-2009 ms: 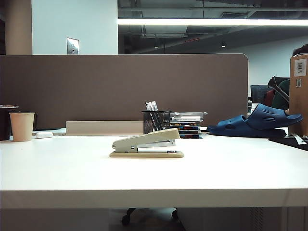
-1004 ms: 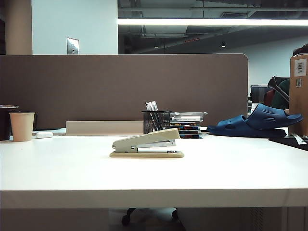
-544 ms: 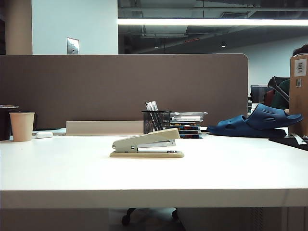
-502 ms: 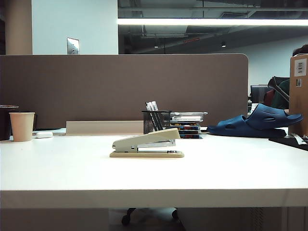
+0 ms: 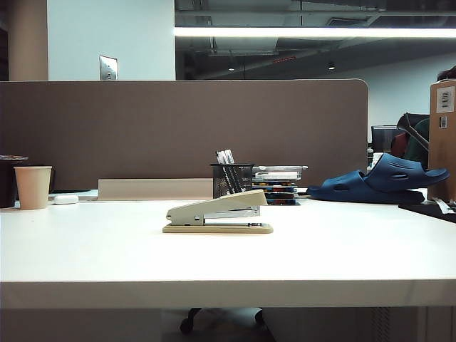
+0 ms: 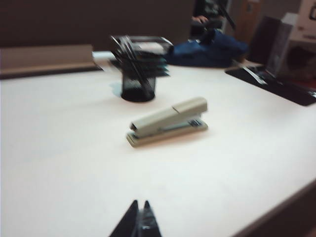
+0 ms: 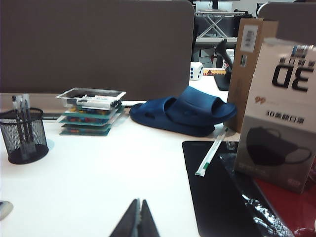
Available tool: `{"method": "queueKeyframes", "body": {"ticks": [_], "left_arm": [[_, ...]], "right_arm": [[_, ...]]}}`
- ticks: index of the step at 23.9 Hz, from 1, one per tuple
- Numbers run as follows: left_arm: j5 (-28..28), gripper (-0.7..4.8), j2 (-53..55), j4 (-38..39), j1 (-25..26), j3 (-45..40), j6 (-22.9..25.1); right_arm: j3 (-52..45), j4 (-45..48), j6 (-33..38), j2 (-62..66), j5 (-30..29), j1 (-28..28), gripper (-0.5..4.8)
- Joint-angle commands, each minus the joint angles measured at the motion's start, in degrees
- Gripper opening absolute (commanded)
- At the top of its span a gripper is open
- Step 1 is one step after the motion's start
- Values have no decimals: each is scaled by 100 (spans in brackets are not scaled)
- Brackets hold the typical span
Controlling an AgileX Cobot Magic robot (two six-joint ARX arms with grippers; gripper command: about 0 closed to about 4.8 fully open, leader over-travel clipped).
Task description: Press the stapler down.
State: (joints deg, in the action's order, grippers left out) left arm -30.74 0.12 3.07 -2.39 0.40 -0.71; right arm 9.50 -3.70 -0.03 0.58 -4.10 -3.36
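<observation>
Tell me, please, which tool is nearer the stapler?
Left. The left tool, shut, faces the stapler across bare table; the right tool, shut, sees only its end.

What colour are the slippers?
The slippers are dark blue, clearest in the right wrist view.

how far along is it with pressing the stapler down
Nothing looks done: the stapler sits on the table with its top arm raised and nothing touching it. In hand: the left gripper, shut, faces it from a distance. The right gripper, shut, points away. Left: approach and press.
</observation>
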Motion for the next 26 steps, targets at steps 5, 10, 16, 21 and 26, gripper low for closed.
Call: {"method": "queueKeyframes", "body": {"ticks": [5,10,16,21,26], "left_arm": [[-149,-6,0,437,0,13,22],[-146,-5,0,444,0,13,24],[-144,-6,0,459,0,13,24],[-142,-6,0,461,4,13,24],[-140,-6,0,461,4,13,24]], "right_arm": [[951,-402,2,1038,-385,17,-9],[1976,-466,0,2673,-1187,138,-9],[3729,-1189,0,4798,-1281,1012,-9],[4959,-1582,2,6443,-1331,1751,-9],[5963,-1690,199,8011,-2022,2022,-9]]}}
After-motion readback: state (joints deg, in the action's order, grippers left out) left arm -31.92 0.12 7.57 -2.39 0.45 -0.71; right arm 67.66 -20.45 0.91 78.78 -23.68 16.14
